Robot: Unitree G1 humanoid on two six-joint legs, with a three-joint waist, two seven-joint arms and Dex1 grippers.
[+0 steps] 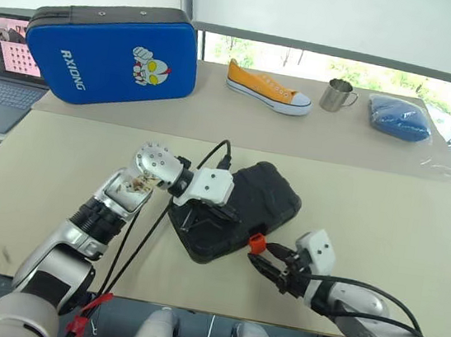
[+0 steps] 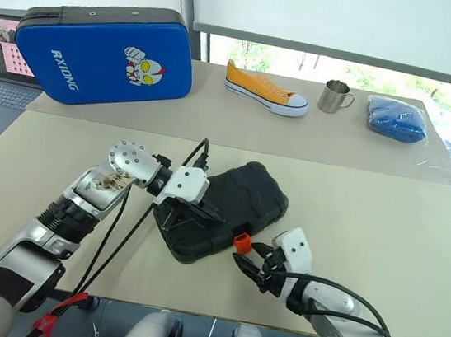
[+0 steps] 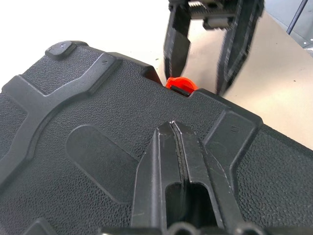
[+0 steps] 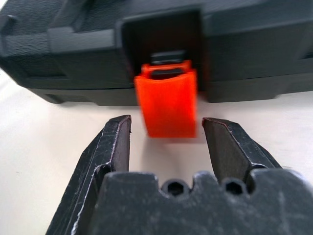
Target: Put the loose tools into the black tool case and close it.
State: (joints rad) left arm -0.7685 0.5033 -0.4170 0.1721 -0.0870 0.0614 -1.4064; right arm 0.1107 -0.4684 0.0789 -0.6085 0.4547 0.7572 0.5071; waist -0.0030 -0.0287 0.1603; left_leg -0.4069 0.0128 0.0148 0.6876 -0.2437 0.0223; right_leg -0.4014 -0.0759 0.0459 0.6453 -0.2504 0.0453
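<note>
Black tool case (image 1: 237, 209) lies shut just below the middle of the frame on the beige table (image 1: 386, 214), and the work has come down to its orange latch (image 1: 257, 242).

Starting at the right gripper (image 1: 267, 265), lower right of centre: its two black fingers stand apart, holding nothing, aimed at the latch on the case's near edge. In the right wrist view the latch (image 4: 167, 103) hangs between the spread fingertips (image 4: 116, 142), apparently flipped down and not snapped home.

The left gripper (image 1: 221, 212), at the centre of the frame, is pinched fully together with nothing between its fingers, and rests tip-down on the lid; the left wrist view shows the closed fingers (image 3: 178, 161) lying on the textured lid (image 3: 88, 127).

No loose tools are seen on the table, so latching looks like the last step.

The risk is in the push. If the right fingers meet the latch off-centre, it may slip aside rather than click. A hard shove could slide the case across the smooth table unless the left gripper bears down firmly. If that hold lifts early, the lid may spring open.

Farther off, along the top of the frame, sit a blue zip case (image 1: 112, 54), a yellow shoe (image 1: 267, 88) and a metal mug (image 1: 337, 94).
</note>
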